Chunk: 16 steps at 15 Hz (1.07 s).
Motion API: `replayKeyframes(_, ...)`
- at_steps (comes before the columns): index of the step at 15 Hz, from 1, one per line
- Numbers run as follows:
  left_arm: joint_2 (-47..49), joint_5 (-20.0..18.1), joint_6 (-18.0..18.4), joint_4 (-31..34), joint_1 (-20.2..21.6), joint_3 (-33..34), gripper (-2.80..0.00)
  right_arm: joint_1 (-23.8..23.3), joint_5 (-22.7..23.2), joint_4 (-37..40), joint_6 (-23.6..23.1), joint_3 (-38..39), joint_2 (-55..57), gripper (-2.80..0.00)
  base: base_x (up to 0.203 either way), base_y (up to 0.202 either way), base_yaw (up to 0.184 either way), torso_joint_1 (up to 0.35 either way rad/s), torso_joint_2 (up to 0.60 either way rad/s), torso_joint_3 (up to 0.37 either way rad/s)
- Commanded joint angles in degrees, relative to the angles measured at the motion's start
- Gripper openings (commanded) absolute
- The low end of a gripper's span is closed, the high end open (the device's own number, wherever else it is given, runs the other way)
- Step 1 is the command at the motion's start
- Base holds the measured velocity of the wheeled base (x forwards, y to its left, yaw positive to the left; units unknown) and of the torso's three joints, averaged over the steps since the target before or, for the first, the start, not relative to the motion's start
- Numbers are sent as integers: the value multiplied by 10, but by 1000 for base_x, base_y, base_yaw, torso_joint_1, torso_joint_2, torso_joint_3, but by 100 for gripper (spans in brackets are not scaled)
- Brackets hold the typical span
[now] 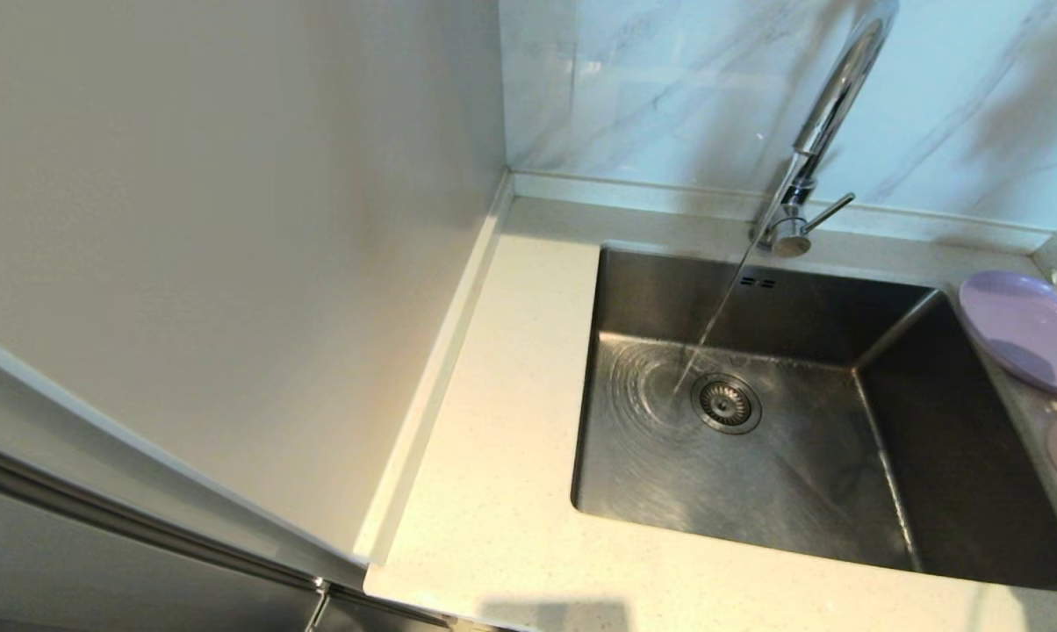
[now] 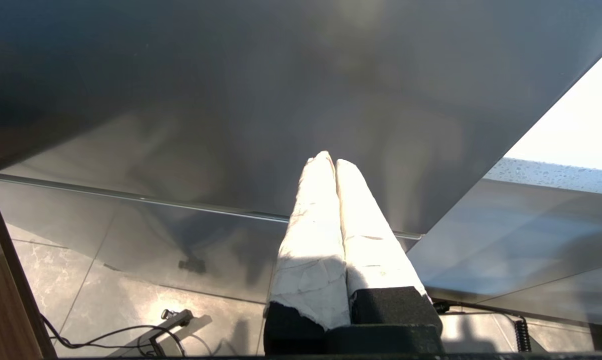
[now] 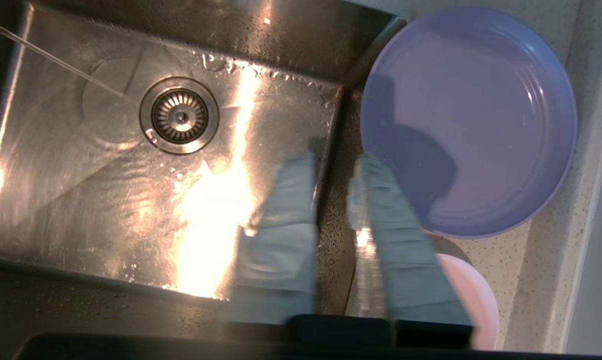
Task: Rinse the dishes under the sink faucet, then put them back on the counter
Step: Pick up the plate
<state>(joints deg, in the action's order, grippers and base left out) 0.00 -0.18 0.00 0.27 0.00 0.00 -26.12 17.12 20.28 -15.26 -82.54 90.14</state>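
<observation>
Right wrist view: right gripper point(image 3: 331, 187) is hovering over the sink point(image 3: 106, 200) edge, fingers parted, gripping nothing.
Dishes: lilac plate point(image 3: 468, 120) and pink bowl point(image 3: 468, 295) are sitting on the counter point(image 3: 501, 250).
Faucet point(image 1: 809, 149): water is running.
Left gripper point(image 2: 331, 167): parked, fingers together.

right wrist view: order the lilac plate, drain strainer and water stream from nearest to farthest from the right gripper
1. Lilac plate: on the counter, just beside the right gripper.
2. Drain strainer: on the sink floor, farther off.
3. Water stream: beyond the strainer, farthest.

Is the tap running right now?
On. A thin stream falls from the faucet into the sink, rippling beside the drain.
</observation>
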Motion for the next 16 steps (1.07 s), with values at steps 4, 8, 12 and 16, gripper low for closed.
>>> replayKeyframes(4,0,0,0,0,0,0,-280,1,-4,1,-6,-6,37,0,0,0,0,0,0,0)
replayKeyframes(8,0,0,0,0,0,0,-280,9,-10,-2,-17,2,76,0,0,0,0,0,0,0)
replayKeyframes(12,0,0,0,0,0,0,-280,15,-71,-50,-57,-3,120,0,0,0,0,0,0,0)
replayKeyframes(16,0,0,0,0,0,0,-280,23,-107,-103,-63,-17,159,0,0,0,0,0,0,0)
